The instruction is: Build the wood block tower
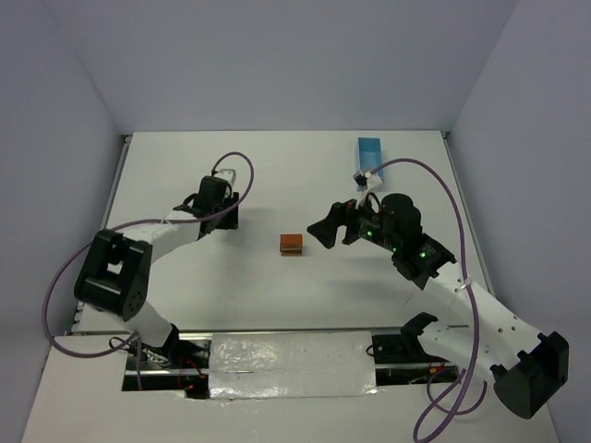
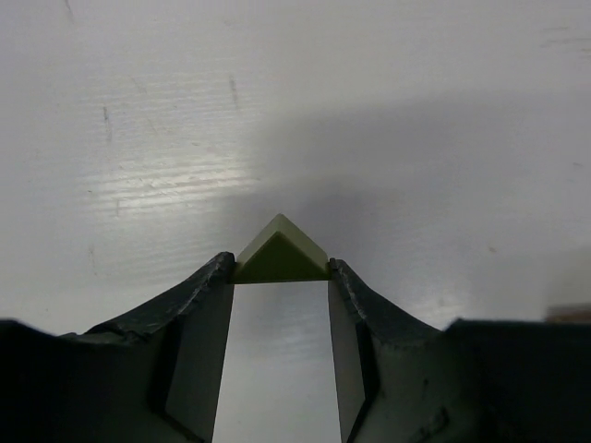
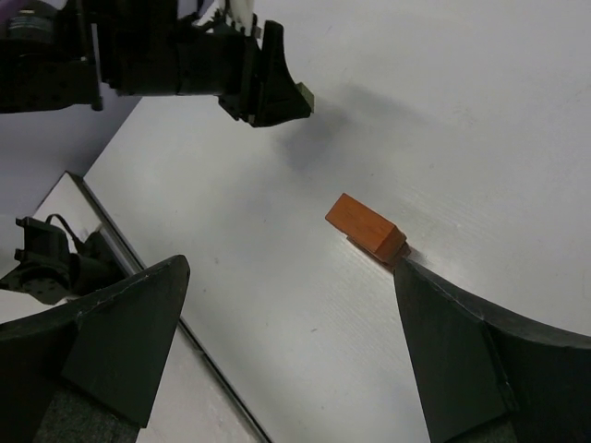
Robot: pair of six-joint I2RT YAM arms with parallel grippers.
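Observation:
The wood block tower [image 1: 292, 243] is a reddish-orange block lying on a darker brown one at the table's middle; it also shows in the right wrist view [image 3: 367, 226]. An olive-green triangular block [image 2: 280, 254] sits pinched between the tips of my left gripper [image 2: 282, 269], which is shut on it. That gripper [image 1: 229, 217] is left of the tower and well apart from it. My right gripper [image 1: 321, 233] hovers just right of the tower, wide open [image 3: 289, 268] with nothing between its fingers; its right fingertip is next to the tower's end.
A light-blue rectangular tray [image 1: 369, 157] stands at the back right, behind the right arm. The left gripper [image 3: 268, 88] shows at the top of the right wrist view, its shadow on the table below it. Purple cables loop off both arms.

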